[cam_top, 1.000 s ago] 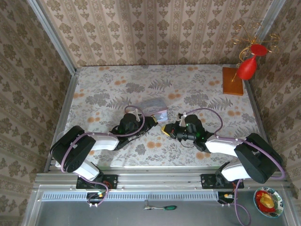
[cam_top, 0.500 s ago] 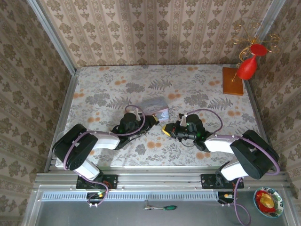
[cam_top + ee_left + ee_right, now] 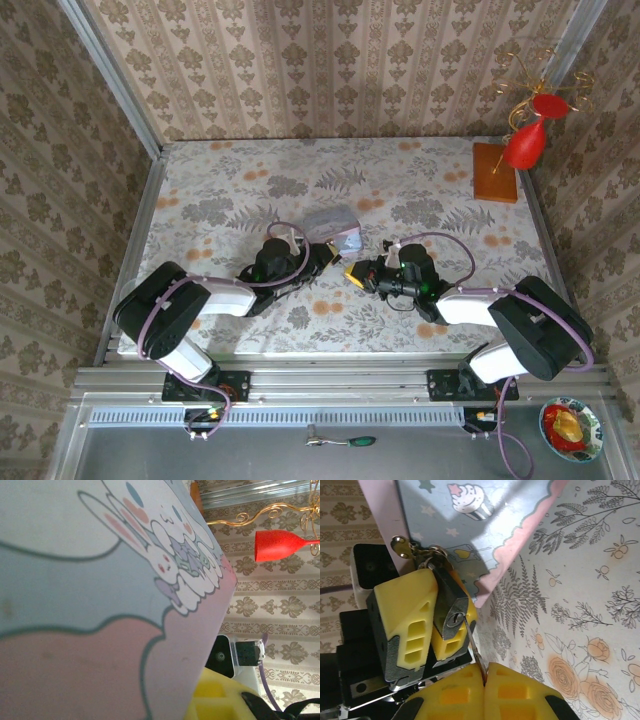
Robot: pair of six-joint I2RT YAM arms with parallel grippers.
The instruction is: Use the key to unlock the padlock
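Note:
The padlock (image 3: 447, 602), a small dark block, is clamped between the yellow fingers (image 3: 402, 612) of my left gripper (image 3: 440, 587). Its pale loop points up, next to a brass latch. A thin key (image 3: 474, 647) runs from its keyhole (image 3: 454, 620) down into my right gripper (image 3: 483, 674), which is shut on the key's head. In the top view the left gripper (image 3: 322, 256) and right gripper (image 3: 352, 273) meet tip to tip mid-table. The pale blue cartoon tin (image 3: 332, 228) lies right behind them, very close in the left wrist view (image 3: 100, 580).
A wooden block (image 3: 495, 172) carrying a red glass ornament (image 3: 527, 142) stands at the back right corner. Papered walls close in the floral table (image 3: 220, 190) on three sides. A green-handled tool lies in front of the rail, and a bowl (image 3: 570, 428) sits at the bottom right.
Both grippers stay together at mid-table. The right gripper has hardly moved, and the tin has shifted a little.

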